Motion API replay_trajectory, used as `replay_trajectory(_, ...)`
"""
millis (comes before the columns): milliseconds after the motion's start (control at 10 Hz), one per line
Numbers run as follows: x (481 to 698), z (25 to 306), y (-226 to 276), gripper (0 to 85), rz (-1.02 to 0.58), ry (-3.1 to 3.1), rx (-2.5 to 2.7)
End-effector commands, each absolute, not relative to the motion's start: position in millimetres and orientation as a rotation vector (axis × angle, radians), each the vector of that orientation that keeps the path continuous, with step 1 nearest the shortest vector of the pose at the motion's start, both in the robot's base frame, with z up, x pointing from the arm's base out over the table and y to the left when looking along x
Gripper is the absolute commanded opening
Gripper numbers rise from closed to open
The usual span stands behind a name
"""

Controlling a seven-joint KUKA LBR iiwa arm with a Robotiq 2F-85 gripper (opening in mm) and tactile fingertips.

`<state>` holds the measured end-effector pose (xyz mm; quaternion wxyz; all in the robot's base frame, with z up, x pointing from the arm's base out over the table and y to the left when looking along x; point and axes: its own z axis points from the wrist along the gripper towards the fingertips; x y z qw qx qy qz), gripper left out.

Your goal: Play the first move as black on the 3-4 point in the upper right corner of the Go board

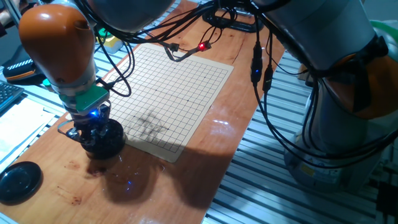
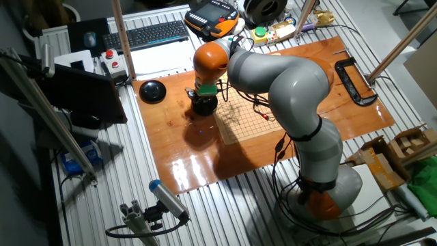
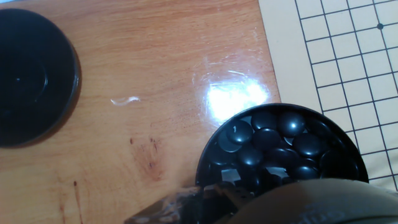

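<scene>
My gripper reaches down into a round black bowl that stands on the wooden table just off the near left edge of the tan gridded Go board. In the hand view the bowl holds several glossy black stones. A blurred fingertip shows at its near rim. The fingertips are hidden, so I cannot tell whether they hold a stone, but the gripper is part open. No stone lies on the visible grid. The board's far right corner is bare. The other fixed view shows the gripper over the bowl.
The bowl's black lid lies on the table to the left, and it also shows in the hand view. Cables with a red light trail over the board's far edge. A black clamp sits at the table's far side.
</scene>
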<state>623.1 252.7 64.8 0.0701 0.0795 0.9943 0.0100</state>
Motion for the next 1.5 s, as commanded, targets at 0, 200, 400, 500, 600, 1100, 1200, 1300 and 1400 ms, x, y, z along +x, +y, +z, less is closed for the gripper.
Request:
replay_trajectory(0, 623.2, 64.7, 252.9, 30.7, 0.024, 2.991, 0.239)
replay_trajectory(200, 623.1, 64.6, 253.0, 30.3, 0.024, 2.990, 0.236)
replay_trajectory(400, 623.1, 64.6, 253.4, 30.3, 0.022, 2.988, 0.236)
replay_trajectory(500, 623.1, 64.6, 253.5, 30.3, 0.022, 2.987, 0.234)
replay_trajectory(600, 623.2, 64.4, 253.5, 30.3, 0.022, 2.987, 0.234)
replay_trajectory(1100, 623.3, 63.6, 253.7, 30.3, 0.020, 2.982, 0.231)
replay_trajectory(1200, 623.3, 63.6, 253.7, 30.3, 0.020, 2.981, 0.231)
replay_trajectory(1300, 623.4, 63.6, 253.7, 30.3, 0.016, 2.978, 0.228)
replay_trajectory(1400, 623.5, 63.5, 253.7, 30.3, 0.014, 2.976, 0.228)
